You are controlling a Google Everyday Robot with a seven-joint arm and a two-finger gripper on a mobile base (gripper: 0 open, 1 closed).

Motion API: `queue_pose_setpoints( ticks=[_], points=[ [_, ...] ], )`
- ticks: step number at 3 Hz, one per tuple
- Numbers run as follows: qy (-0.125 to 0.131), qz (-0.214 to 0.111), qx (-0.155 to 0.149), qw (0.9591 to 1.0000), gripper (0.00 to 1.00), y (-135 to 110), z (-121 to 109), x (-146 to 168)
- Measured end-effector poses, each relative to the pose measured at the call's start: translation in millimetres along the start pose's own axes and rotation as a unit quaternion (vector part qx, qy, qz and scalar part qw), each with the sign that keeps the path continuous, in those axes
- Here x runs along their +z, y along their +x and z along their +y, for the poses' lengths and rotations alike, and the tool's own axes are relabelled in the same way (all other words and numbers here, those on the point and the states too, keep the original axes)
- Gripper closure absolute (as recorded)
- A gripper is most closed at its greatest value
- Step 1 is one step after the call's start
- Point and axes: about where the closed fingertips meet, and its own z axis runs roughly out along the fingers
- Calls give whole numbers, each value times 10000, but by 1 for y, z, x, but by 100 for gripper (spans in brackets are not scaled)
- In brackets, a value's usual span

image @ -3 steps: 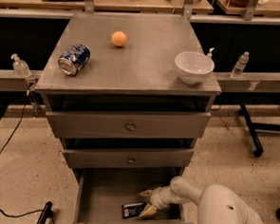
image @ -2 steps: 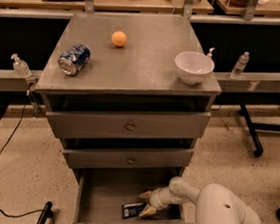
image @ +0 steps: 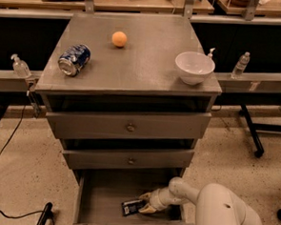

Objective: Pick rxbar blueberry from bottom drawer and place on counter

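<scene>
Fingers [image: 147,211] apart, astride rxbar blueberry [image: 133,207] end in bottom drawer [image: 102,198]; contact hard to make out

Speckled floor [image: 17,178], wooden tabletops [image: 152,5] behind.

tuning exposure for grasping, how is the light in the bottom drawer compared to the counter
Camera view: the counter is evenly lit with a faint sheen; the bottom drawer lies in shade under the upper drawers, dimmer; the dark rxbar blueberry shows mostly by its pale label; the light end effector, at the bar's right end inside the drawer, stands out clearly.
</scene>
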Motion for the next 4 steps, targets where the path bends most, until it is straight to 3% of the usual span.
queue_pose_setpoints(
  ticks=[1,2,3,4],
  points=[
    [1,-1,0,10000,100,0,0,0],
    [30,-34,-14,10000,100,-3,0,-3],
    [739,-893,-375,9926,100,-67,1,-70],
    [1191,-1783,-749,9739,100,-117,11,-131]
  ],
)
